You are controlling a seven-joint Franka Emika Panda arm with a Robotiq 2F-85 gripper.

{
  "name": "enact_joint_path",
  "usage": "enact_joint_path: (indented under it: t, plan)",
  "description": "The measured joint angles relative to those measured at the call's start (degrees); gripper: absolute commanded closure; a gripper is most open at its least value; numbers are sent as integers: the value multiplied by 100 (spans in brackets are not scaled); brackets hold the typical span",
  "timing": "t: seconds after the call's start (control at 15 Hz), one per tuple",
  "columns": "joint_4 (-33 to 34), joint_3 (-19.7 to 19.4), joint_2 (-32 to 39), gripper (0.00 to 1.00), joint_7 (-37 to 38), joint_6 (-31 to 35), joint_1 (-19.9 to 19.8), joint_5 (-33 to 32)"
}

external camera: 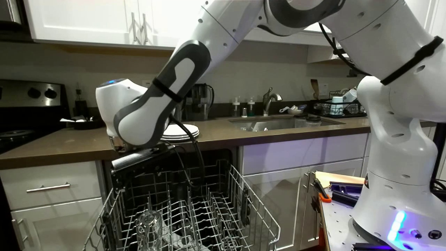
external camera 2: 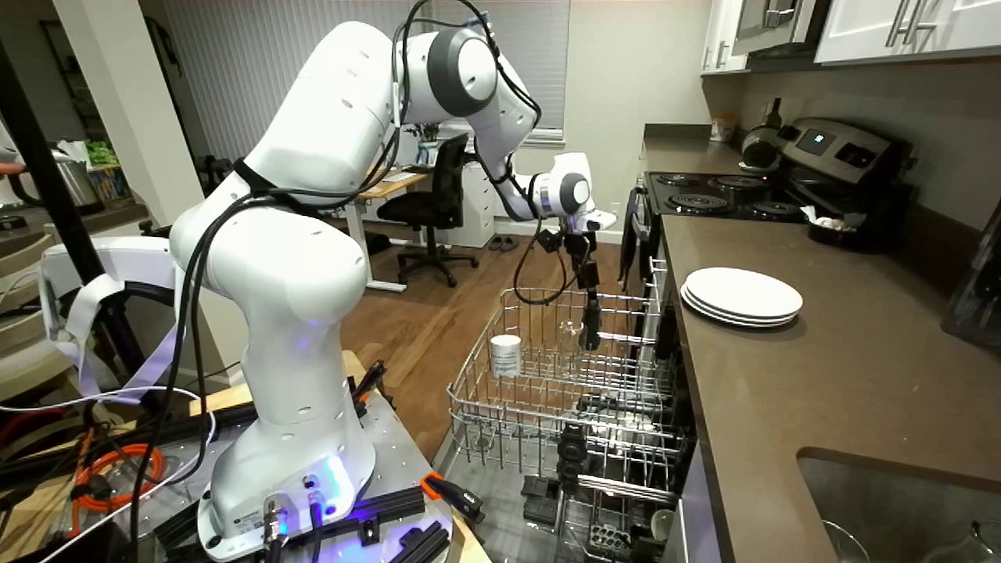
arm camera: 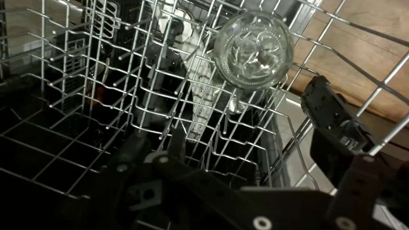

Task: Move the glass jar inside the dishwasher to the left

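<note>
The clear glass jar [external camera: 149, 228] stands among the wires of the dishwasher rack [external camera: 256, 202], toward the rack's left side in this exterior view. It shows faintly in an exterior view [external camera 2: 569, 344], beside the gripper. In the wrist view the jar [arm camera: 254, 51] has its round end facing the camera, beyond the fingers. My gripper [arm camera: 247, 108] is open and empty, its black fingers spread wide apart. In an exterior view the gripper [external camera 2: 590, 336] points down into the rack [external camera 2: 508, 407]. In an exterior view its fingertips [external camera: 120, 186] are hard to make out above the rack's back left.
A white mug [external camera 2: 506, 356] stands in the rack near its outer side. White plates [external camera 2: 741, 297] are stacked on the counter [external camera 2: 821, 375] above the dishwasher. Upright tines [arm camera: 127, 51] and the rack's side wires surround the jar. A lower rack [external camera 2: 610, 532] lies underneath.
</note>
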Motion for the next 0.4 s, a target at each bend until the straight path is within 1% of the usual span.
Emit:
enact_joint_path:
  t: [0.2,0.4]
  plan:
    - [-165,38,-348,0,0,-283,-15,0]
    - [-312,164,-596,0,0,-566,-92,-1]
